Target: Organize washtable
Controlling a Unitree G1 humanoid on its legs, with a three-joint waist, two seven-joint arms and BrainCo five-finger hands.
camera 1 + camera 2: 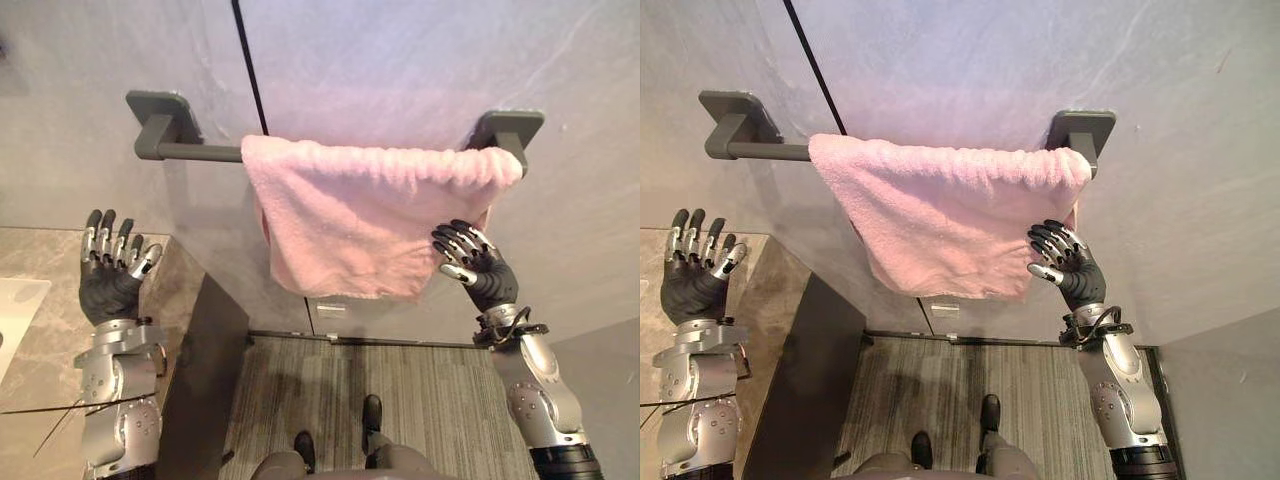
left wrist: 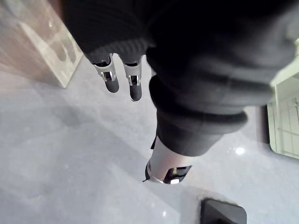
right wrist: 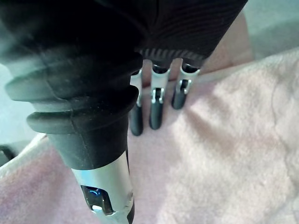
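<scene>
Right hand point(image 1: 478, 266), fingers extended and unclenched, rests against the lower right edge of a pink towel point(image 1: 350, 210) draped over a dark grey rail point(image 1: 200, 152) on the grey stone-look wall point(image 1: 400, 60). Left hand point(image 1: 110, 275) hangs open, holding nothing, above the brown stone washtable point(image 1: 40, 255) at left; striped grey flooring point(image 1: 420, 390) lies below.
</scene>
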